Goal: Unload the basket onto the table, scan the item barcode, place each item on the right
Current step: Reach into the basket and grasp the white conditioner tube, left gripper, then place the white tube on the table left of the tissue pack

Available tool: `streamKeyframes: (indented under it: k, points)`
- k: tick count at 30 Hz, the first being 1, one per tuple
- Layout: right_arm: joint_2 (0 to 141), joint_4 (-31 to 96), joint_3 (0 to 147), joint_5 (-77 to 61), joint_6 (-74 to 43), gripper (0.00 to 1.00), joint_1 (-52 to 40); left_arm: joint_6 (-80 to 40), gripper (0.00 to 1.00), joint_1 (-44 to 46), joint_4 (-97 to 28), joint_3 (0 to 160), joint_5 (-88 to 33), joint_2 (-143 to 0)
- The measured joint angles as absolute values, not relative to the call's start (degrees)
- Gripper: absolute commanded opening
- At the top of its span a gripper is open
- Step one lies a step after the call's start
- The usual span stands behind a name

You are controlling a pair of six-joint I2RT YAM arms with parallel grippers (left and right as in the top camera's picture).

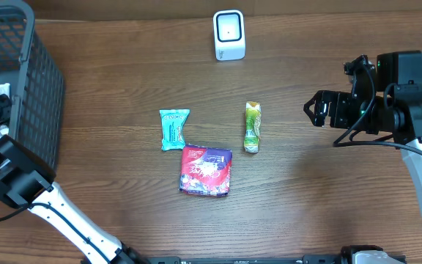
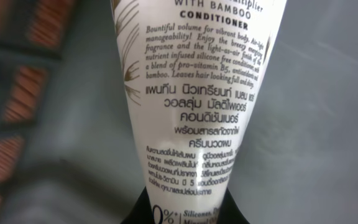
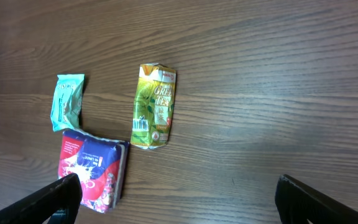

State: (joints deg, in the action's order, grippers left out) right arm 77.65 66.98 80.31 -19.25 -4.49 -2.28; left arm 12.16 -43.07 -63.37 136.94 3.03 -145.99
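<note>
basket (image 1: 44, 81): grey mesh, left edge
teal packet (image 1: 174, 129): flat, mid-table
red pouch (image 1: 206, 171): just beside teal packet
green carton (image 1: 252, 126): flat (crumpled), right of packet
table (image 1: 328, 198): brown wood

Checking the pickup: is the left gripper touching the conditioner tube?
Touching: the left wrist view shows the conditioner tube pinched inside the left gripper.

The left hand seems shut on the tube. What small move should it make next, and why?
Probably lift straight up a little. The left hand is shut on the white plastic conditioner tube, seemingly inside the grey mesh basket, so it must clear the wall before going toward the small white scanner box.
</note>
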Motion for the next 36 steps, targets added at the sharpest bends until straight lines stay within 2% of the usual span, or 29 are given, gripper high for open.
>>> streamKeyframes:
  k: [5,11,20,25,30,36]
  points:
    - [77.6,66.5,80.3,-19.2,-4.5,1.0,-2.3,6.4,0.04,-41.1,-72.1,141.6,0.5,-146.1]
    - [77.6,65.2,80.3,-19.3,-4.5,1.0,-2.3,2.0,0.04,-37.9,-83.4,158.5,-6.4,-145.1]
    - [77.6,65.1,80.3,-19.3,-4.5,1.0,-2.3,0.5,0.04,-32.2,-89.0,171.2,-7.5,-124.8]
    - [77.7,65.1,80.3,-19.2,-4.5,1.0,-2.3,0.3,0.04,-22.2,-96.3,173.8,-7.7,-112.8]
    - [77.7,64.7,80.3,-19.3,-4.5,1.0,-2.3,0.3,0.04,-8.4,-97.0,168.5,-8.1,-110.7]
    - [77.7,65.1,80.3,-19.3,-4.5,1.0,-2.3,-1.1,0.04,2.1,-96.4,146.4,-4.0,-114.8]
